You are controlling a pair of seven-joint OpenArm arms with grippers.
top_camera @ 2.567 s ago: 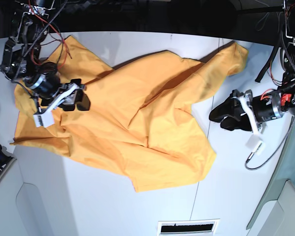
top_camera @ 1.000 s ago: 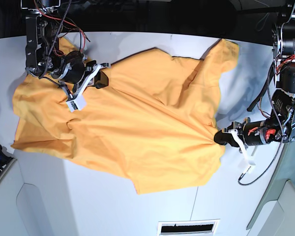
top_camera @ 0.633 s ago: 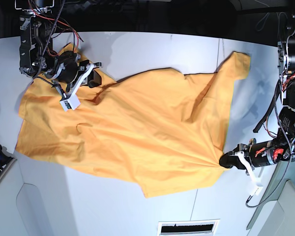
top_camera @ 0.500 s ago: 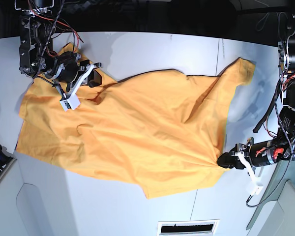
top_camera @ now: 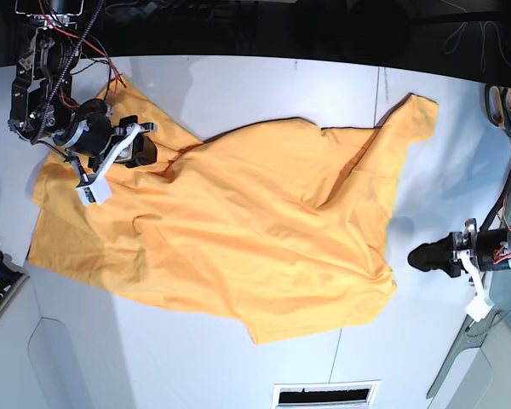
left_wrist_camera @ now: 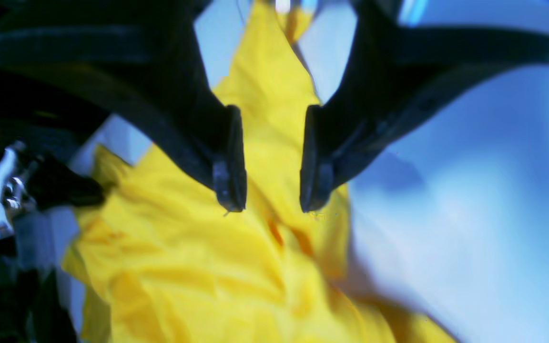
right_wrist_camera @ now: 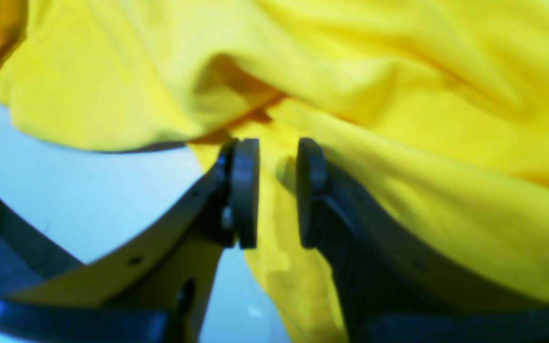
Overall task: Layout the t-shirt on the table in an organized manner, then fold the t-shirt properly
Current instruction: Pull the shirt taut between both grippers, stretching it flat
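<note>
Item: the t-shirt (top_camera: 238, 221), orange-yellow, lying on the table (top_camera: 238, 85). It is spread across the middle and left of the base view, rumpled, with diagonal creases; one corner reaches toward the upper right, and a lower flap points at the near edge.

Change noted: half a second ago you had the left gripper (top_camera: 430, 257) pinching the shirt's right hem and pulling it taut. Now it hovers clear of the cloth above the table, jaws parted and holding nothing; its wrist view shows the open fingers (left_wrist_camera: 229, 157) with fabric beyond them, not between. The right gripper (right_wrist_camera: 277, 190) was clamped near the upper-left corner; its jaws now stand slightly apart with cloth lying below them, not in the gap, so it holds nothing.

Meaning: the stretching pull looks finished and released. The layout is only partly done, since wrinkles and a bunched upper-left corner remain.

Orientation: the long axis runs roughly left to right across the base view, tilting up toward the right. No print shows, so which end is the neck cannot be told.
</note>
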